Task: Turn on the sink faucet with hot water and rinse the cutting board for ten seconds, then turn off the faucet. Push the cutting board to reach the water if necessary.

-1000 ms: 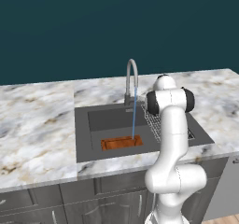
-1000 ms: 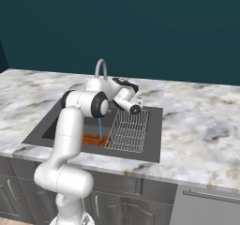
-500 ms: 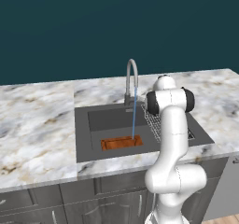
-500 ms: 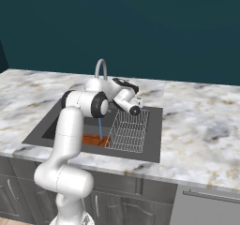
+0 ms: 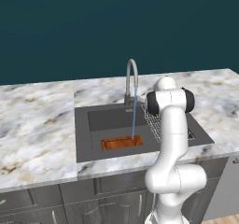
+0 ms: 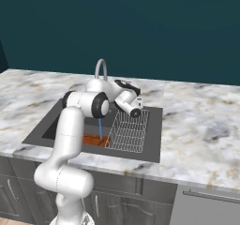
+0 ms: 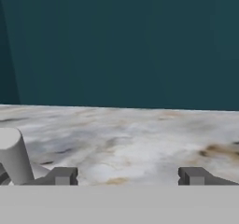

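Water running onto the board, marbled bench under a teal wall.

Left base view: sink [image 5: 84, 125] sunk in marbled bench [image 5: 37, 125]; water [image 5: 134, 115] dropping from sink faucet [image 5: 131, 80] onto cutting board [image 5: 122, 143] at 6 o'clock in the basin. Right base view: wire dish rack [image 6: 129, 132] at 3 o'clock of the board; grey cabinets [image 6: 117, 200] below. Hand view: pincer [image 7: 127, 176] released, tips wide apart, facing bench and teal wall [image 7: 121, 45].

Two dark fingers [image 7: 63, 175] stand wide apart at six o'clock over the marbled worktop [image 7: 140, 139], a grey cylinder [image 7: 14, 155] rises at eight o'clock, and a teal wall [image 7: 121, 45] spans from nine to three.
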Tool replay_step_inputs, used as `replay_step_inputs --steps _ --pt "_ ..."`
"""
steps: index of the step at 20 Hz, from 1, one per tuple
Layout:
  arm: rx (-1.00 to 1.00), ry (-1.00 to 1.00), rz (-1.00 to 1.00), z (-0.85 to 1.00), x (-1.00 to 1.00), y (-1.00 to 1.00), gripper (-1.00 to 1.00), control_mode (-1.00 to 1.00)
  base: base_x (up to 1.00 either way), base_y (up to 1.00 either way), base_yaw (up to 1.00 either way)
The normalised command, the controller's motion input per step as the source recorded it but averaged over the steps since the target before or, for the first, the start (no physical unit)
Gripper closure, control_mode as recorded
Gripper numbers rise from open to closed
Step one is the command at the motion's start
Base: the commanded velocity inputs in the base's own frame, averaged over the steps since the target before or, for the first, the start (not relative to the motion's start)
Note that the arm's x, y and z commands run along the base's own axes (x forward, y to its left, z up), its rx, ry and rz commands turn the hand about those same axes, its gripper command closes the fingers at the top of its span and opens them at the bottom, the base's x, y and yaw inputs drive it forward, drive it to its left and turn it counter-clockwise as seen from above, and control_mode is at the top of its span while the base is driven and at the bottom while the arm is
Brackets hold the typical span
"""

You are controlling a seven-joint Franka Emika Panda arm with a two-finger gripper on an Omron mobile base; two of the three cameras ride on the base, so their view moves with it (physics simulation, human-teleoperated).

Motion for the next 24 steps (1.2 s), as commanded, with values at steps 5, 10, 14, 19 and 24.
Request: replay_step_inputs --steps 5,10,14,19,24 --pt "0.00 -0.01 0.00 0.16 0.19 0.40 -1.00 -1.00 0.00 0.00 0.00" --pt "0.00 0.00 0.00 0.19 0.25 0.44 -1.00 -1.00 0.00 0.00 0.00" --pt "0.00 0.00 0.00 0.18 0.34 0.63 -1.00 -1.00 0.00 0.00 0.00" --pt "0.00 0.00 0.00 0.21 0.24 0.55 -1.00 -1.00 0.00 0.00 0.00" --pt "0.00 0.00 0.00 0.26 0.12 0.57 -1.00 -1.00 0.00 0.00 0.00"
